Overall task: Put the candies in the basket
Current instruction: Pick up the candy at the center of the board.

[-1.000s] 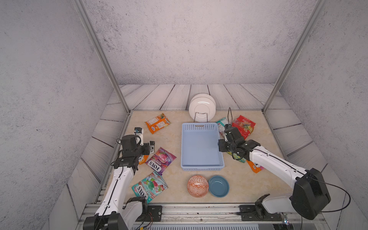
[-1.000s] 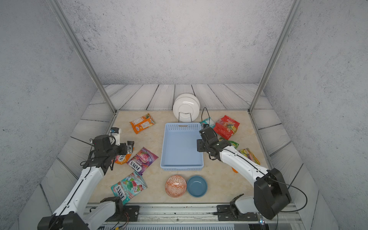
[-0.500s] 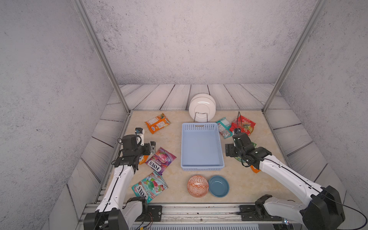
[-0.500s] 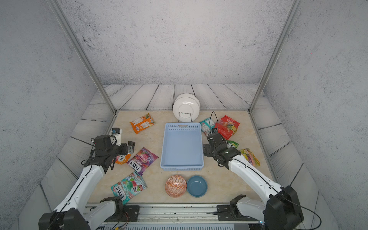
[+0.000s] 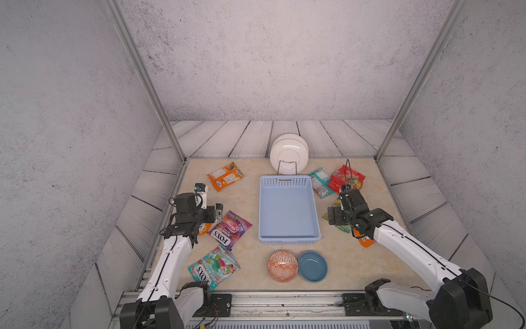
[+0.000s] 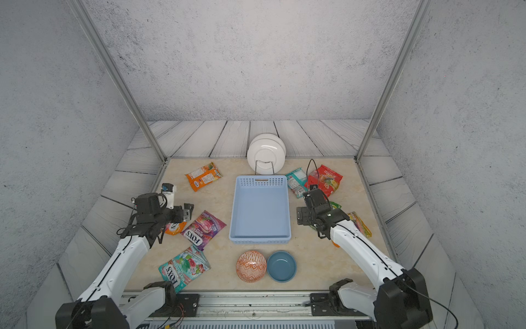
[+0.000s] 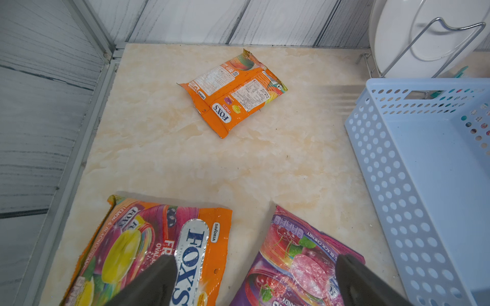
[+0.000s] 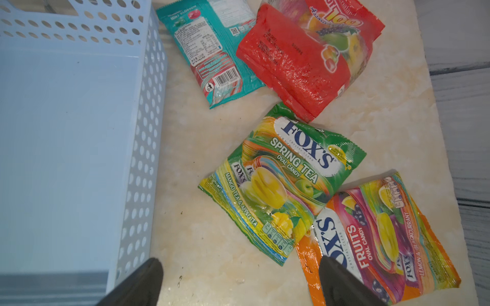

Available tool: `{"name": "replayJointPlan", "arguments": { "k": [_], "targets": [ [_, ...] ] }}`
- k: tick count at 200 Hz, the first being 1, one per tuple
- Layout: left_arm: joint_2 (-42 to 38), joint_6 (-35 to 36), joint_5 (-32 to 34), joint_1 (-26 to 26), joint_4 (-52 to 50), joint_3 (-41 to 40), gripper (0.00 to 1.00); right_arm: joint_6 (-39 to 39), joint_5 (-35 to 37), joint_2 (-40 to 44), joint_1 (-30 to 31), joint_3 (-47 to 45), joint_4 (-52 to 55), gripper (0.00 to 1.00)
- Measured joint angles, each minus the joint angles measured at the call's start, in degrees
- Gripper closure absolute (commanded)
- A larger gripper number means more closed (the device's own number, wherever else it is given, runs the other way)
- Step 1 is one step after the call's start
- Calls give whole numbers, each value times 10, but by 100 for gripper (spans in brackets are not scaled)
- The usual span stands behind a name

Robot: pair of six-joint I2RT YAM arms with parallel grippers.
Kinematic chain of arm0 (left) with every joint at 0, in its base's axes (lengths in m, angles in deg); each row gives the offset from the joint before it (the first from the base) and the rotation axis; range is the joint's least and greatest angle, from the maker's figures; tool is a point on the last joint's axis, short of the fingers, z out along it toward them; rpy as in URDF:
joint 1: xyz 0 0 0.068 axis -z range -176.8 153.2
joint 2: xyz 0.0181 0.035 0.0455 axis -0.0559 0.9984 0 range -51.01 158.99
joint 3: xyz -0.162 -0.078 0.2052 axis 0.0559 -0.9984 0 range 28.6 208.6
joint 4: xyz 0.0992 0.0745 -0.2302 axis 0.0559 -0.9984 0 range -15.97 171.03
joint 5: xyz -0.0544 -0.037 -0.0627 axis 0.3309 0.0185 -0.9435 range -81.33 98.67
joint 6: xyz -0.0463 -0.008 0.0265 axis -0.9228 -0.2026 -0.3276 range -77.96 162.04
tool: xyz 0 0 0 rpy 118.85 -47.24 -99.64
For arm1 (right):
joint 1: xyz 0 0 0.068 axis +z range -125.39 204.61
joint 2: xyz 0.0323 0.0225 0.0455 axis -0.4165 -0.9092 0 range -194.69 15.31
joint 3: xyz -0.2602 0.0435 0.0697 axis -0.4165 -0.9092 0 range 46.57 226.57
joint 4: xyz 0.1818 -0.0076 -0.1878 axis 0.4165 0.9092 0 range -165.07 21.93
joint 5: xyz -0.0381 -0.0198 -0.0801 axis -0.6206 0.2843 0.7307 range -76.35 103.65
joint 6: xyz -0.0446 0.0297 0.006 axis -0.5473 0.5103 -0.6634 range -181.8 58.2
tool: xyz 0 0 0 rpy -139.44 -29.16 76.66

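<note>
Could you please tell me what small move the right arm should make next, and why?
Probably ease the right gripper forward and down onto the green Spring Tea bag. Its jaws stand open with nothing between them, that bag lies flat just ahead of them, and the basket beside it holds no candy yet.

I count eight candy bags: three orange (back orange bag (image 5: pixel 225 176), left orange bag (image 7: pixel 159 238), right orange bag (image 8: pixel 384 238)), two teal (front teal bag (image 5: pixel 213 266), back teal bag (image 5: pixel 320 182)), one purple bag (image 5: pixel 230 228), one red bag (image 5: pixel 345 179) and one green bag (image 8: pixel 281 180). I see one basket (image 5: pixel 284 182), two bowls (patterned bowl (image 5: pixel 282 266), blue bowl (image 5: pixel 312 266)), and what look like two white plates (image 5: pixel 289 151) in one wire rack (image 5: pixel 287 161).
</note>
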Motion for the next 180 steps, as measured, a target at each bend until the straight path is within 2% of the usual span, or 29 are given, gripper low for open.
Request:
{"name": "replayJointPlan", "arguments": {
  "k": [93, 135, 180],
  "targets": [
    [129, 48, -62, 0, -39, 28, 8, -23, -46, 96, -2, -6, 4, 3],
    [187, 70, -73, 0, -51, 52, 11, -28, -51, 108, -2, -18, -6, 3],
    [247, 86, -74, 0, -78, 83, 25, -29, -52, 108, -3, -23, -14, 3]
  ]
}}
